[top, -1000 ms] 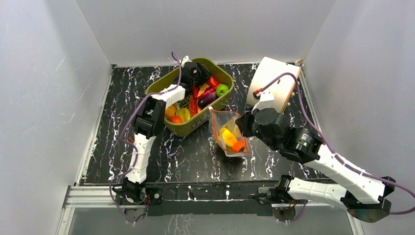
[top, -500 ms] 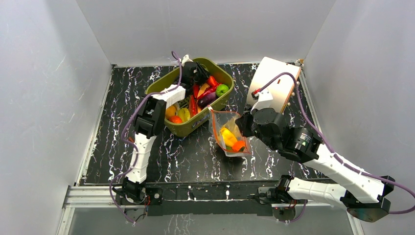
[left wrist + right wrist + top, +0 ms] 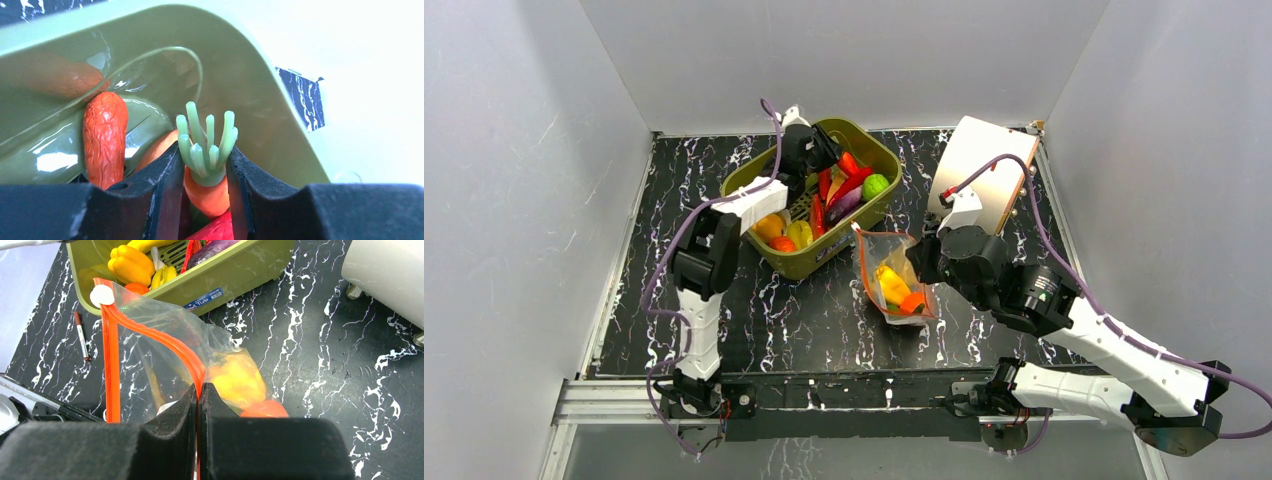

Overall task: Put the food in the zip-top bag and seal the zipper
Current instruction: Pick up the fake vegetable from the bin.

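Inside the olive-green tub (image 3: 824,255), at its far corner, my left gripper (image 3: 204,160) is shut on an orange carrot (image 3: 207,187) just below its green top. More food lies in the tub: red chillies (image 3: 849,180), a green piece (image 3: 876,186) and a yellow pepper (image 3: 131,262). The clear zip-top bag (image 3: 889,270) stands open right of the tub, with a yellow pepper (image 3: 237,380) and an orange piece (image 3: 265,409) inside. My right gripper (image 3: 199,390) is shut on one side of the red-orange zipper (image 3: 111,365), holding the mouth up.
A white board (image 3: 982,170) leans at the back right. A thin pen (image 3: 81,335) lies on the black marbled table left of the bag. A wrinkled orange-red piece (image 3: 104,140) rests against the tub wall beside my left fingers. White walls enclose the table.
My left gripper has closed on the carrot, and the left arm has shifted toward the tub's far-left corner. The right gripper and the bag have barely moved.
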`<move>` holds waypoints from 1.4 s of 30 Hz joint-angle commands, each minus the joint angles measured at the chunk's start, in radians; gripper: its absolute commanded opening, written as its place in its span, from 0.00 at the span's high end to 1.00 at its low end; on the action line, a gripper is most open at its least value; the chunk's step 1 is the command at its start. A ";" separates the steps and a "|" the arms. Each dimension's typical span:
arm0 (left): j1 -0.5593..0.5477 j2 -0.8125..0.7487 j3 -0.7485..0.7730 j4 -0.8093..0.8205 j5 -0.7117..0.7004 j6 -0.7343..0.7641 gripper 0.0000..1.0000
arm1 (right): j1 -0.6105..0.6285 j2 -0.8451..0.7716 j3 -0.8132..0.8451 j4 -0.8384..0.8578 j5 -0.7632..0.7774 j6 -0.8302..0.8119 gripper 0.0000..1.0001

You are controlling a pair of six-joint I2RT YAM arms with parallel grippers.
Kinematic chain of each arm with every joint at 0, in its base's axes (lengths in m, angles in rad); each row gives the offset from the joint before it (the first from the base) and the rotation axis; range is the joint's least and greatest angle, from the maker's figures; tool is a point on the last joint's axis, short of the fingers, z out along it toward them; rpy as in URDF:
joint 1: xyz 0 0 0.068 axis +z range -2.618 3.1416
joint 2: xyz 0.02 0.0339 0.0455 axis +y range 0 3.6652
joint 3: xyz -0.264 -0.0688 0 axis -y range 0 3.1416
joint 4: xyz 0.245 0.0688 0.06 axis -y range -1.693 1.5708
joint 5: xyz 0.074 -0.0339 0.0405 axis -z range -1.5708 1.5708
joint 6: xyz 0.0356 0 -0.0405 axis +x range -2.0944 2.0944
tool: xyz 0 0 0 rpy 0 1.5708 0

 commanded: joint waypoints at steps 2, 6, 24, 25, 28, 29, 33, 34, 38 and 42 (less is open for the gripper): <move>0.006 -0.192 -0.083 0.021 -0.030 0.086 0.86 | 0.006 -0.016 -0.003 0.073 0.015 0.046 1.00; 0.007 -0.289 -0.163 0.012 -0.048 0.131 0.86 | 0.006 0.000 0.000 0.075 -0.017 0.076 1.00; 0.005 -0.656 -0.324 -0.203 -0.152 0.393 0.87 | 0.006 0.091 0.044 0.052 -0.010 0.234 1.00; 0.006 -0.671 -0.320 -0.226 -0.143 0.395 0.87 | 0.006 0.100 0.049 0.050 -0.015 0.238 1.00; 0.006 -0.724 -0.315 -0.294 -0.105 0.400 0.87 | 0.006 0.127 0.069 0.041 -0.021 0.247 1.00; 0.006 -0.741 -0.317 -0.310 -0.096 0.403 0.87 | 0.006 0.133 0.075 0.038 -0.020 0.253 1.00; 0.006 -0.823 -0.318 -0.392 -0.096 0.411 0.87 | 0.006 0.143 0.080 0.044 -0.012 0.266 1.00; 0.005 -0.843 -0.315 -0.412 -0.091 0.408 0.87 | 0.006 0.146 0.082 0.041 -0.008 0.270 1.00; 0.005 -0.920 -0.290 -0.480 -0.012 0.353 0.87 | 0.006 0.164 0.090 0.043 -0.016 0.271 1.00; 0.005 -1.000 -0.302 -0.498 0.113 0.258 0.87 | 0.006 0.164 0.091 0.076 -0.037 0.259 1.00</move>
